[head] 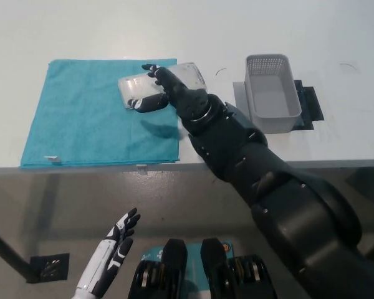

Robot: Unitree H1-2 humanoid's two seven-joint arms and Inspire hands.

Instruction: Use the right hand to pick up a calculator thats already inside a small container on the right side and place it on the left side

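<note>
Lying flat on teal towel (81, 118), pale grey calculator (162, 84), right robot hand (159, 90) spread over it.

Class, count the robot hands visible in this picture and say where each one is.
2. The black right hand is over the calculator on the teal cloth; the white left hand rests open at lower left, below the table edge.

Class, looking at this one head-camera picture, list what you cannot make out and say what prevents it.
- Calculator: keys and display unreadable; it lies back side up, partly under the right robot hand.
- Whether that hand grips it or has let go: fingers overlap it.
- Grey container: black mat beneath mostly covered.
- Left robot hand: arm cut off by bottom edge.
- Teal cloth: corner tag too small.
</note>
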